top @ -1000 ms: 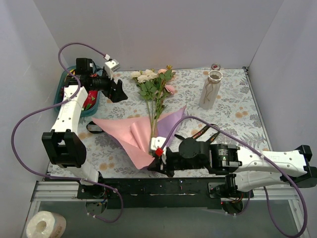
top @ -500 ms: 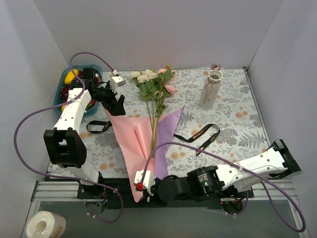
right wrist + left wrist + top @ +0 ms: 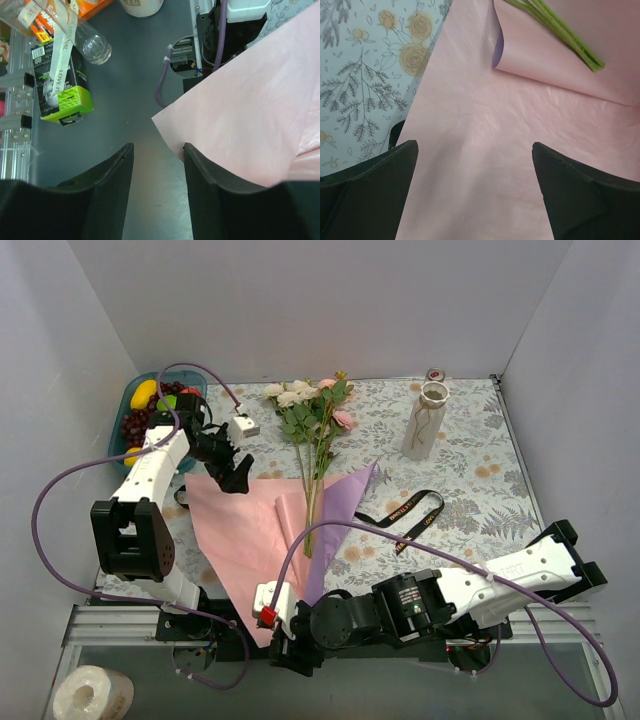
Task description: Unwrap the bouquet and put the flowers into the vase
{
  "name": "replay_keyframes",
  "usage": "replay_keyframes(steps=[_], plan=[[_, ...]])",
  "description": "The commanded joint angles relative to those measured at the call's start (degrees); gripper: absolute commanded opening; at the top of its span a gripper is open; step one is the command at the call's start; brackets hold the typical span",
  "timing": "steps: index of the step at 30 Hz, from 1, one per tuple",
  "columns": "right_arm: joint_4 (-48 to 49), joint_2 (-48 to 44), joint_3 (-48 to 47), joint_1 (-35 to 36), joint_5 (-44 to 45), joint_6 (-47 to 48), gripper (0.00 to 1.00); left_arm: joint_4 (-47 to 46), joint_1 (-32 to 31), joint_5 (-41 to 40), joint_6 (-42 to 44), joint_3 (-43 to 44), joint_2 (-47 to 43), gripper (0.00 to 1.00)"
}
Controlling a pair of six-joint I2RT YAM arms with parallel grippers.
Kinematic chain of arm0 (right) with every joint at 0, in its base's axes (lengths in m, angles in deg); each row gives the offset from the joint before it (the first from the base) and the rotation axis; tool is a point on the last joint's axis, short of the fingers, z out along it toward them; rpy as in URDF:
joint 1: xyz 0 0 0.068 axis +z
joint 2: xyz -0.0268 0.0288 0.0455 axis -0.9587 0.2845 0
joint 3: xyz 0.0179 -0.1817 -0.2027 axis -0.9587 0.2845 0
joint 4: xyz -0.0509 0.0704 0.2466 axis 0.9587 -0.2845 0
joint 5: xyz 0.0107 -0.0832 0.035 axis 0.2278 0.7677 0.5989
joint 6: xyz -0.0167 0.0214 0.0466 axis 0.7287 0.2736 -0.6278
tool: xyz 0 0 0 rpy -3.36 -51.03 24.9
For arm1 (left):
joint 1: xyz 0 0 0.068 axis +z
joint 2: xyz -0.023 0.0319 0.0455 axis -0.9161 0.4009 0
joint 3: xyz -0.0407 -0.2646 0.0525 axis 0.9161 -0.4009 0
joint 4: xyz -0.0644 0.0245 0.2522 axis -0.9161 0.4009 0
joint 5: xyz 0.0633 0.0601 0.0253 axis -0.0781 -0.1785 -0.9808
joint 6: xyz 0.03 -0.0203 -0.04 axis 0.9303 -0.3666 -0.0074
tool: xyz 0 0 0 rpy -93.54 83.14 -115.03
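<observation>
Fingers [image 3: 107, 185] on my right gripper [image 3: 157, 147] stand partly apart, and the corner of the pink paper [image 3: 250, 100] lies by one of them, not pinched. My left gripper [image 3: 474, 145] is wide and holds nothing, well above that paper. The flowers [image 3: 312, 410] lie with their stems [image 3: 560, 37] on it, and the vase [image 3: 424, 422] stands well apart to the right. I think the paper should slide out slowly, so no stem rolls. My wrist views hide the flower heads
</observation>
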Motion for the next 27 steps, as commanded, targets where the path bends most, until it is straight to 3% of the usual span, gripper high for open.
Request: replay_keyframes(steps=[1, 7, 11, 14, 17, 18, 21, 24, 27], plan=[[-0.55, -0.67, -1.85, 0.78, -2.37, -0.9, 0.55, 0.09, -0.16, -3.29, 3.39, -2.39, -2.82, 0.98], [-3.97, -8.57, -2.72, 1.04, 6.05, -1.61, 0.58, -0.53, -0.16, -4.0, 4.97, -5.03, -3.61, 0.98], [-2.06, -17.26, -2.2, 0.87, 23.5, 2.24, 0.8, 0.7, -0.16, -2.33, 6.11, -5.21, -4.49, 0.98], [1.47, -20.62, 0.96, -1.75, 30.82, 6.48, 0.86, 2.81, -0.16, -1.97, 9.7, -6.43, -7.38, 0.98], [-0.63, -18.97, 0.79, -17.11, 23.69, 6.31, 0.87, 3.43, -0.16, -2.5, 12.52, -8.54, -11.86, 0.98], [-1.25, -17.83, 0.53, -25.42, 21.47, 5.61, 0.87, 3.43, -0.16, -2.59, 13.66, -8.9, -13.18, 0.98], [-2.74, -11.07, 0.09, -38.79, 13.56, 4.02, 0.82, 5.7, -0.16, -0.32, 15.69, -8.55, -16.7, 0.98], [-3.2, -1.58, -0.79, -47.53, 5.3, 3.4, 0.75, 10.89, -0.33, 2.93, 19.11, -7.32, -19.07, 0.98], [-1.7, 5.81, -1.41, -49.31, 0.45, 5.33, 0.7, 13.61, -1.21, 7.51, 20.35, -7.58, -21.36, 0.98]])
